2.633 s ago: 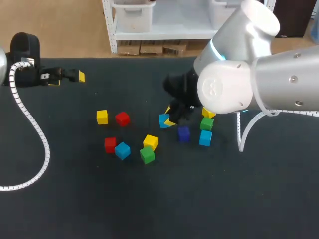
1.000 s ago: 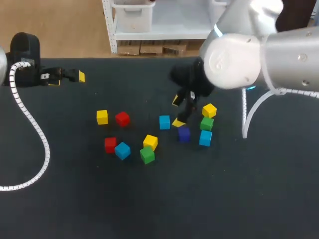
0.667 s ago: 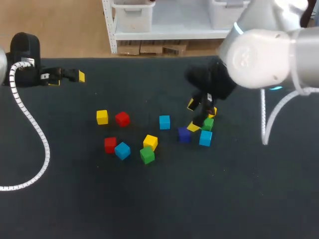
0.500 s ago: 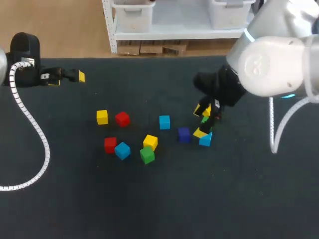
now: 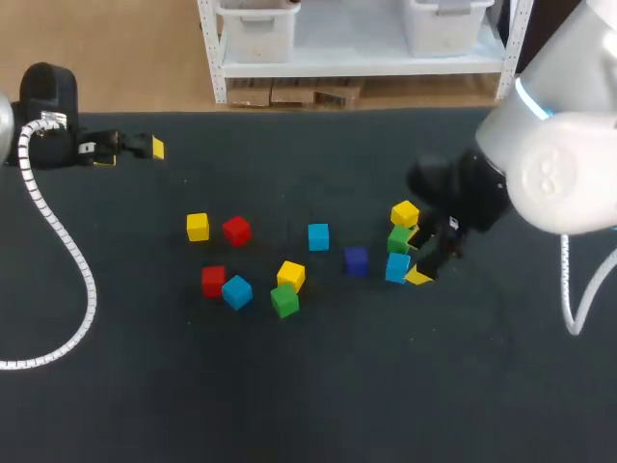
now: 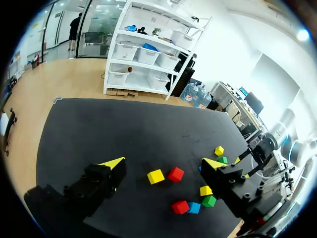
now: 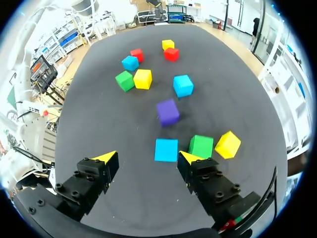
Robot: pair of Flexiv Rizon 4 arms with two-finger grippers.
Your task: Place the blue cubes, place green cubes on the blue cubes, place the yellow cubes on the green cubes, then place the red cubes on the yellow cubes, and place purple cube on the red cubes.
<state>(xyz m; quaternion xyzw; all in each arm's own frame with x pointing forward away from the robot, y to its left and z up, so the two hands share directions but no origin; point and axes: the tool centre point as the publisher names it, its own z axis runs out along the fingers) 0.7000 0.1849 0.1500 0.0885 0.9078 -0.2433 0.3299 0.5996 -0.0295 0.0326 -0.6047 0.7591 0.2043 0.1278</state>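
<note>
**Hovering low beside an unstacked row, right gripper stands spread and empty**

Nearest the head camera, a green cube (image 5: pixel 284 300) sits against a yellow cube (image 5: pixel 291 275) on the dark table (image 5: pixel 289 395). A blue cube (image 5: pixel 236 290) and a red cube (image 5: pixel 213 280) touch each other just to their left.

Off to the right, the right gripper (image 7: pixel 148 157) hangs close above the table, fingers wide apart and holding nothing. Its wrist camera shows a second blue cube (image 7: pixel 166 149) lying just ahead of the gap between the yellow tips. That cube begins a row running to the right in that view. A second green cube (image 5: pixel 399 239) comes next and a second yellow cube (image 5: pixel 405 213) ends it, all flat on the table, none on top of another.

The purple cube (image 5: pixel 356 259) lies alone, near the row's left side. A third blue cube (image 5: pixel 318 235) sits a little farther back.

Farther left, a second red cube (image 5: pixel 236 230) and a third yellow cube (image 5: pixel 198 227) rest near each other.

Farthest away, by the table's far left edge, the left gripper (image 5: pixel 135 147) is also spread and empty, well apart from every cube.
</note>
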